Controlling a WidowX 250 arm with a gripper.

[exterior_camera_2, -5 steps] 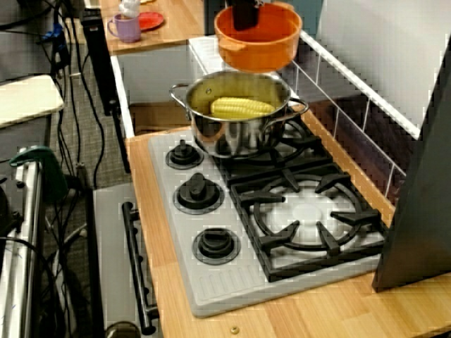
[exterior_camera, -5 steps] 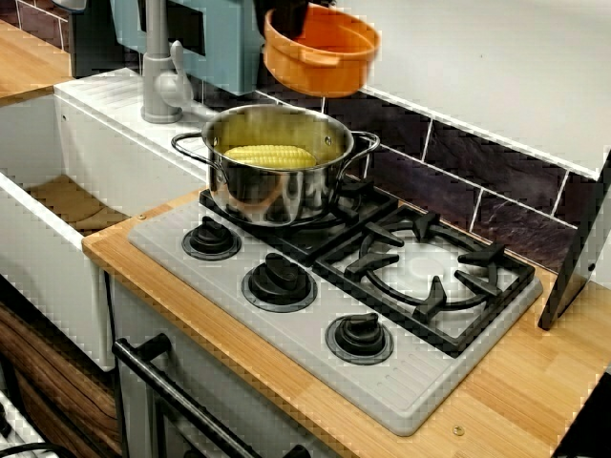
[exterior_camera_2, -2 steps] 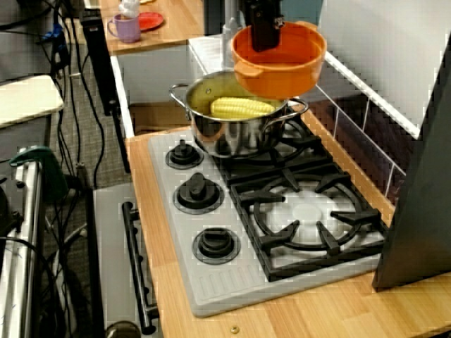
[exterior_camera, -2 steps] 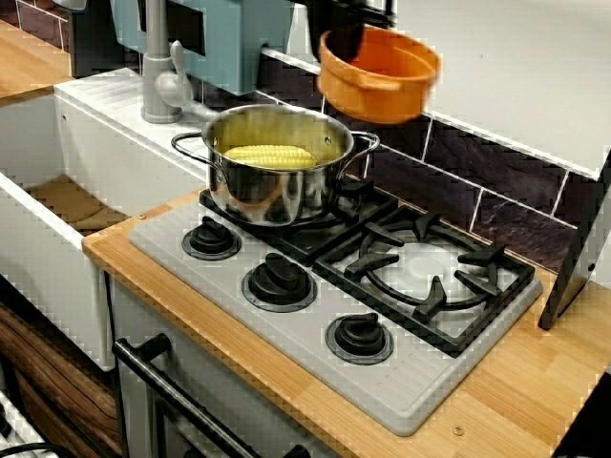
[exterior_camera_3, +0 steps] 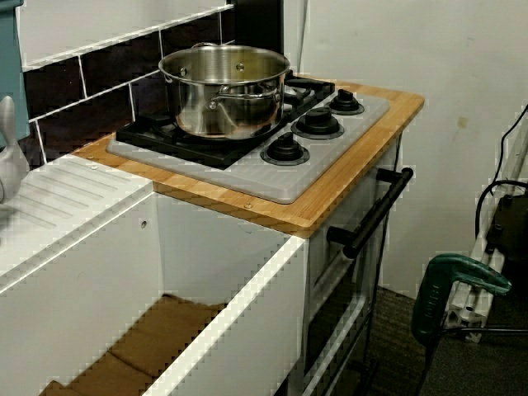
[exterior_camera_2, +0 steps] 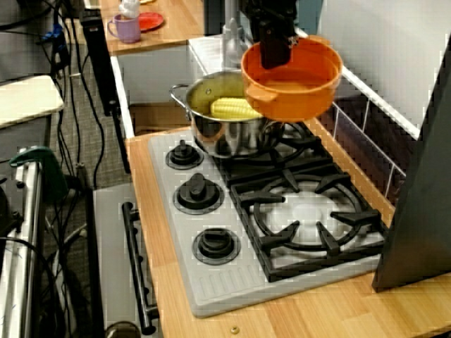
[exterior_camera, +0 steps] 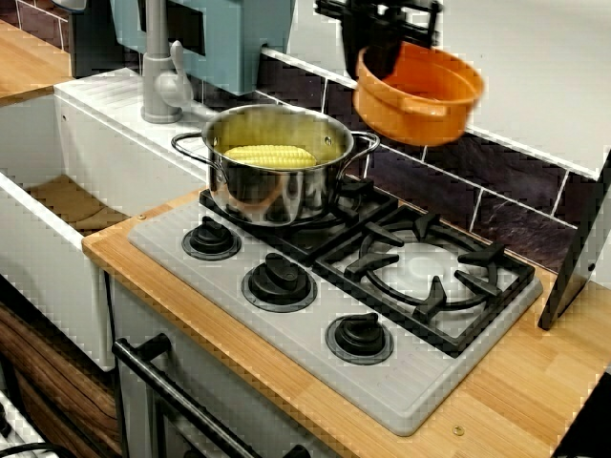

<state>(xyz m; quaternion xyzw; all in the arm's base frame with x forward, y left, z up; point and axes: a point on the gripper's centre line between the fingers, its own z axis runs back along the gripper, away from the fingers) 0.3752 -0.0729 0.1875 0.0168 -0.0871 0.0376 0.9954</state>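
Observation:
My black gripper [exterior_camera: 382,59] hangs in the air, shut on the left rim of an orange bowl [exterior_camera: 422,100]. In the front view the bowl tilts slightly and floats beside the tiled wall, up and to the right of a steel pot [exterior_camera: 277,186]. From the stove's end, the gripper [exterior_camera_2: 275,51] and bowl [exterior_camera_2: 292,88] overlap the pot's [exterior_camera_2: 225,137] right rim. A yellow corn cob [exterior_camera: 269,156] lies inside the pot on the back left burner. The sink-side view shows only the pot [exterior_camera_3: 223,99]; the gripper and bowl are out of that frame.
The right burner grate [exterior_camera: 430,272] sits bare below and right of the bowl. Three black knobs [exterior_camera: 279,279] line the stove's front. A grey faucet [exterior_camera: 158,76] and white sink [exterior_camera: 57,191] stand left. A dark panel [exterior_camera: 578,258] leans at the far right.
The gripper has carried the orange bowl to the right, from above the pot's back to a spot beside its right rim, and slightly lower. Pot and corn stayed put.

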